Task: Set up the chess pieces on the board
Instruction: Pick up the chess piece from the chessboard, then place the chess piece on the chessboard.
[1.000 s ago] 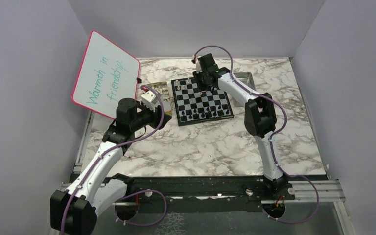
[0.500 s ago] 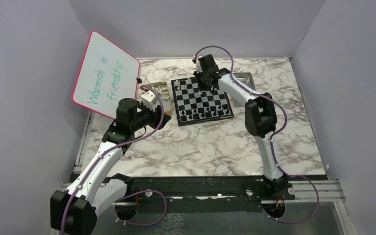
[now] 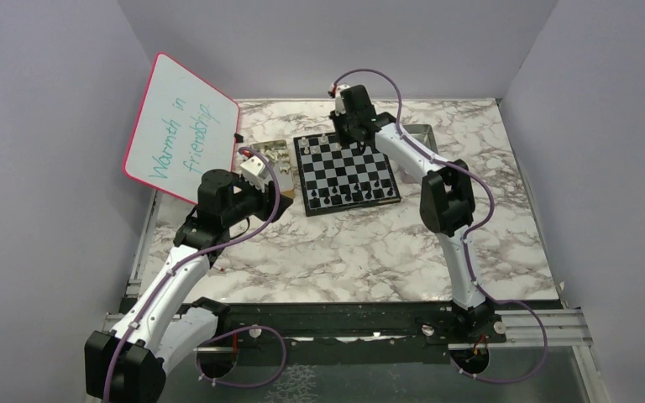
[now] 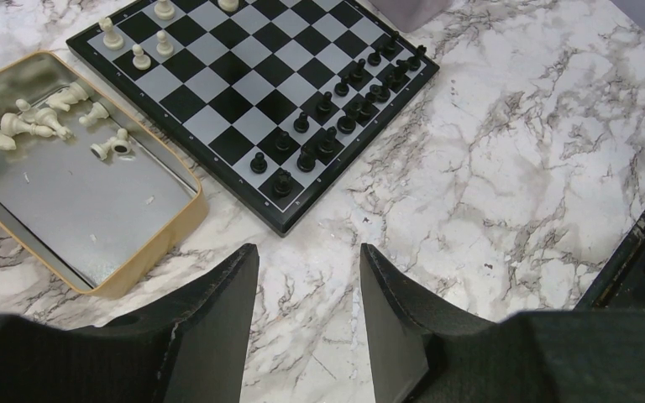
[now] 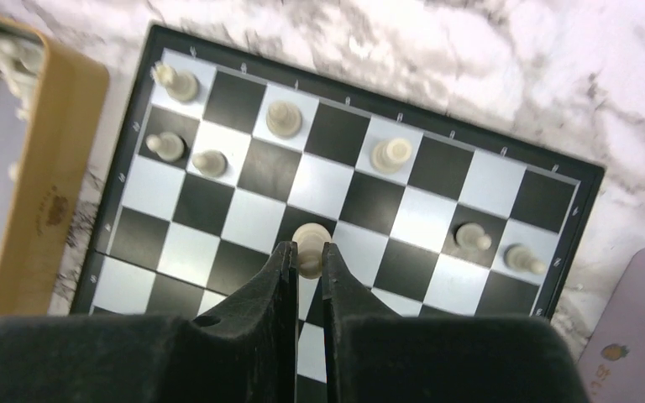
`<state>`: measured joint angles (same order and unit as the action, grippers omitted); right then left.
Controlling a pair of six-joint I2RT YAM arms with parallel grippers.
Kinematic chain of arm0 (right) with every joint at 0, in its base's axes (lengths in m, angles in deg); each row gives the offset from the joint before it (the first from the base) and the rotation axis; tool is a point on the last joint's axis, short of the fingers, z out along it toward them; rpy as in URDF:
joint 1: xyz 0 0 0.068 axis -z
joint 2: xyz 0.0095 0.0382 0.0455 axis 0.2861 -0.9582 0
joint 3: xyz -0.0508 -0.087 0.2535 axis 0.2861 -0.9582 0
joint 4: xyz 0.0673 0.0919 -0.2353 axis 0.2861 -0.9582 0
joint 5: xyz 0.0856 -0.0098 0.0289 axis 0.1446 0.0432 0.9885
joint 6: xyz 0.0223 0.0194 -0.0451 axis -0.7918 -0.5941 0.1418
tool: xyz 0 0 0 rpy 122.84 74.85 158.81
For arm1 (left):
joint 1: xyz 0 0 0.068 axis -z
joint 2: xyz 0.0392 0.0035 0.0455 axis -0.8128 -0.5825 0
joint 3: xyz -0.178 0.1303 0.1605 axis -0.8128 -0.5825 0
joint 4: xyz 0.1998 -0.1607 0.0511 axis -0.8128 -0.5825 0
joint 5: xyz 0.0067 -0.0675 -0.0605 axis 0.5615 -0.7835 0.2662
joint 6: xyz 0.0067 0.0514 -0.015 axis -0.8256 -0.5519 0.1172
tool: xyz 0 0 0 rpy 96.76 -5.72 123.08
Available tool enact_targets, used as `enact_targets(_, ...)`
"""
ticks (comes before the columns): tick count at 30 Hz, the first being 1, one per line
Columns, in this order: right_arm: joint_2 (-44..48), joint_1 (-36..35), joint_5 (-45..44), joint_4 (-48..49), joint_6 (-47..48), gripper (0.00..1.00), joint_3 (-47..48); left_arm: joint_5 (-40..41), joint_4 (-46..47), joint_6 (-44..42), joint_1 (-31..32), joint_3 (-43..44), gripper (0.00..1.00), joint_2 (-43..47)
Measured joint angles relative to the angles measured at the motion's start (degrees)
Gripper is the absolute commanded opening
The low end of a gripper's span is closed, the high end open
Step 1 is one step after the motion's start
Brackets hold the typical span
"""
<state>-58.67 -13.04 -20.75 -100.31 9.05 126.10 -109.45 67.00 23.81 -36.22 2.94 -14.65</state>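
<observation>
The board (image 3: 336,168) lies at the table's back middle, and also shows in the left wrist view (image 4: 243,92) and the right wrist view (image 5: 252,218). Black pieces (image 4: 336,101) fill its near two rows. A few whitish pieces (image 5: 285,117) stand on its far rows. My right gripper (image 5: 306,252) is shut on a whitish piece (image 5: 311,239) and holds it above the board's far half. My left gripper (image 4: 306,252) is open and empty over bare marble, just off the board's near-left corner.
A gold-rimmed metal tray (image 4: 159,239) left of the board holds several whitish pieces (image 4: 34,126) lying down. A second tray (image 3: 420,133) sits to the right of the board's far half. A pink-framed whiteboard (image 3: 180,130) leans at the left. Walls enclose the table.
My right gripper has moved up and toward the board's far edge. The left arm has barely moved.
</observation>
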Motion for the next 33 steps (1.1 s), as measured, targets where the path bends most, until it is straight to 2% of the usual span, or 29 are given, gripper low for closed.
enact_targets(6,-0.48,0.0,-0.04,2.21,2.1,0.09,5.2,0.24,-0.02,-0.02,0.0,0.0,0.51,0.09)
enact_targets(14,-3.89,0.0,-0.04,5.73,4.39,0.09,7.37,0.48,-0.09,-0.02,0.37,0.0,0.51,0.57)
enact_targets(33,-8.83,0.0,-0.13,7.45,6.88,0.1,10.38,0.59,-0.2,-0.04,1.11,0.0,0.52,0.59)
